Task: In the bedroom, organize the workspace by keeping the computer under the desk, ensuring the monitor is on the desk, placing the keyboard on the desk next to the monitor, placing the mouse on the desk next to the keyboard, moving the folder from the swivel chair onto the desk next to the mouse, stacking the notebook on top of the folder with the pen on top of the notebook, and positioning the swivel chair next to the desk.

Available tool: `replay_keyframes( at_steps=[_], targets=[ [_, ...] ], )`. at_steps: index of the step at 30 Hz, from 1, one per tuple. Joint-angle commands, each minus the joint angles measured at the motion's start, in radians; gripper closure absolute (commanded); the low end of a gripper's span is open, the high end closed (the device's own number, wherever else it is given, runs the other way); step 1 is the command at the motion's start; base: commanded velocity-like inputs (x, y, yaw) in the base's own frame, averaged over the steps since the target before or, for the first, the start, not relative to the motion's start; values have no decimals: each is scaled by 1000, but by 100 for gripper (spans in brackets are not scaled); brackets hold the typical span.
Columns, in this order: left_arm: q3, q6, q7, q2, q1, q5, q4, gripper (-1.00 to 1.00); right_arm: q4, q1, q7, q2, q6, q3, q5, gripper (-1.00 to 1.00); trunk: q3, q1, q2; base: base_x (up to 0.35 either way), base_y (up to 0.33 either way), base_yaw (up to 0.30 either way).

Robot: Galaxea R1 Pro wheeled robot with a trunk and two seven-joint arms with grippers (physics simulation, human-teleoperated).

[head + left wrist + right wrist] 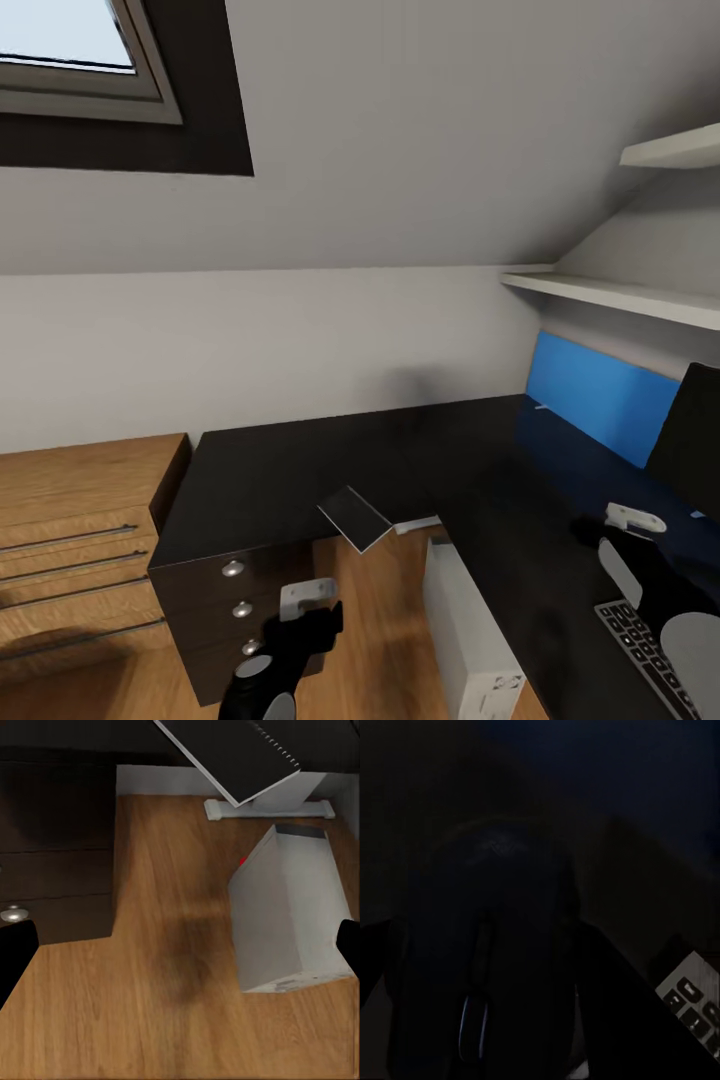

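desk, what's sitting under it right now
Under the desk stands the computer, a light grey tower on the wood floor, beside the black drawer unit. The desktop hides whatever lies further back.

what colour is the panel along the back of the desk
Bright blue. The back panel stands behind the glossy black desk; it shows best in the head view.

Attic bedroom study: sloped ceiling, skylight (pixel 70 50), desk (pixel 400 460), wooden drawer chest (pixel 80 540).
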Motion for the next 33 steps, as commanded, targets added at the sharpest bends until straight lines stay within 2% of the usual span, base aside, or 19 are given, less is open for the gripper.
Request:
replay_keyframes(
  at_steps=[1,4,8,18,22,33],
  targets=[
    [-1,2,10,0,-1,28,-6,-100,25,-16,-7,0,-4,1,7,100,-5,4,-8,0,0,0],
    [-1,3,11,0,-1,58,-11,-100,56,-33,-7,0,-31,1,44,100,-14,16,-29,0,0,0],
    [-1,3,11,0,-1,75,-13,-100,75,-42,-7,0,-60,1,66,100,-27,31,-57,0,0,0],
    [-3,3,12,1,-1,82,-12,-100,118,-46,-10,0,-116,-2,73,100,-58,69,-127,0,0,0],
    [-2,3,14,0,-1,83,-11,-100,219,-99,-11,-1,-115,-2,73,100,-71,85,-155,0,0,0],
    [-3,3,14,0,-1,84,-11,-100,225,-104,-13,-1,-109,-2,74,100,-105,127,-232,0,0,0]
  ],
)
